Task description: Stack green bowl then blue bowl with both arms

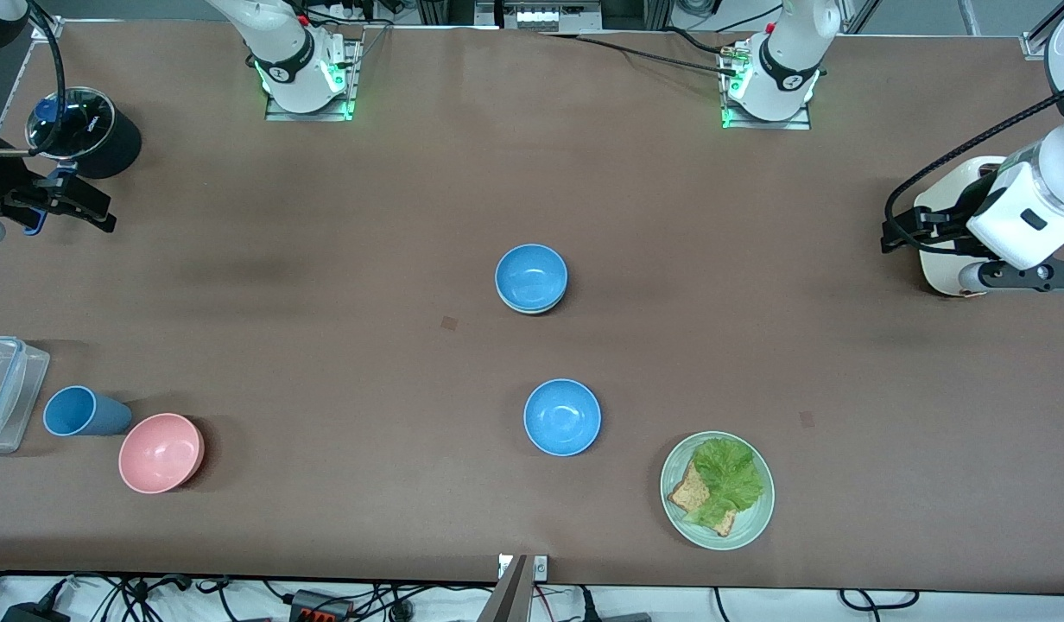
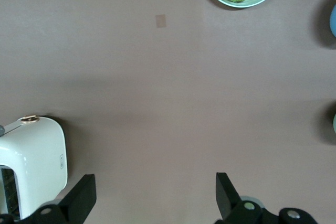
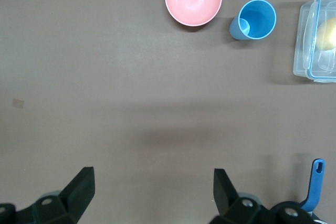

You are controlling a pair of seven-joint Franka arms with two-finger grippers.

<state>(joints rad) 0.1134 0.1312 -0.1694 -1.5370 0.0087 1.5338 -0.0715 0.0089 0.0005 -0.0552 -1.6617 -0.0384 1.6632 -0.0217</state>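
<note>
The left gripper [image 2: 152, 198] is held with its fingers spread wide and nothing between them, over bare table at the left arm's end, just beside a white toaster [image 1: 951, 225]. The right gripper [image 3: 152, 198] is likewise spread apart and empty, over the right arm's end of the table, near a black round-topped device [image 1: 87, 134]. The right arm is seen waiting at its end of the table, while the left arm moves slowly at the other.

At mid-table a blue bowl [image 1: 531, 276] is seen seated in a paler bowl, of which only a thin rim [image 1: 532, 308] shows beneath it. A second blue bowl [image 1: 562, 416] is set alone, nearer the front camera. Beside it, toward the left arm's end, a pale green plate [image 1: 761, 510] carries toast and lettuce. A pink bowl [image 1: 161, 453], a blue cup [image 1: 83, 411] and a clear lidded container [image 1: 14, 389] are grouped at the right arm's end.
</note>
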